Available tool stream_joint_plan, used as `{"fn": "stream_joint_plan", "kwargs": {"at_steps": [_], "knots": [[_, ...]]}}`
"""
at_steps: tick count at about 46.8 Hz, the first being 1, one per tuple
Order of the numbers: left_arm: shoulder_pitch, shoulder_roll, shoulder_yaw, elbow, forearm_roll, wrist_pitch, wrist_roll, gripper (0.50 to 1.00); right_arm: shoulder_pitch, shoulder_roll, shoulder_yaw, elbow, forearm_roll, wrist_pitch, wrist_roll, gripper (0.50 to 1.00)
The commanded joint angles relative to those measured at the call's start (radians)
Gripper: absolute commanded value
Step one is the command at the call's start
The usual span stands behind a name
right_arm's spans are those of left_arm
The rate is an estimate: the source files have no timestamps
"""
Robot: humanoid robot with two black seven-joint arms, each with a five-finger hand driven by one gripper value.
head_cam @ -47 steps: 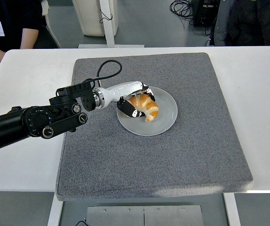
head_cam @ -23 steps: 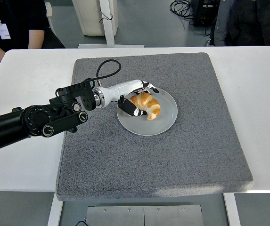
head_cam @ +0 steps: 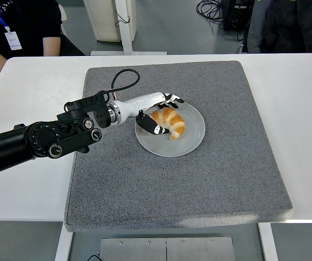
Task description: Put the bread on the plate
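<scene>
A white surface [head_cam: 303, 98] carries a grey felt mat [head_cam: 199, 185]; a seated person [head_cam: 19, 27] shows at 11 o'clock. The golden-brown croissant [head_cam: 169, 122] lies on the round grey plate [head_cam: 194, 136], so placement looks done. The left hand [head_cam: 157, 113], at the croissant's 9 o'clock, has its fingers loosened around it, apparently released; only withdrawal seems left.
</scene>
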Motion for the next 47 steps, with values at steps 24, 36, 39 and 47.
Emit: {"fn": "stream_joint_plan", "kwargs": {"at_steps": [24,36,39,47], "knots": [[-0.082,0.014,-0.052,0.000,-0.204,-0.009,0.007,0.887,-0.002,0.000,0.000,0.000,0.000,0.000,0.000,1.000],[-0.168,0.061,-0.097,0.000,-0.380,-0.011,0.009,0.922,-0.002,0.000,0.000,0.000,0.000,0.000,0.000,1.000],[-0.177,0.069,-0.132,0.002,-0.406,-0.009,0.009,0.922,-0.002,0.000,0.000,0.000,0.000,0.000,0.000,1.000],[-0.125,0.071,-0.282,0.018,-0.491,-0.009,-0.002,0.924,-0.002,0.000,0.000,0.000,0.000,0.000,0.000,1.000]]}}
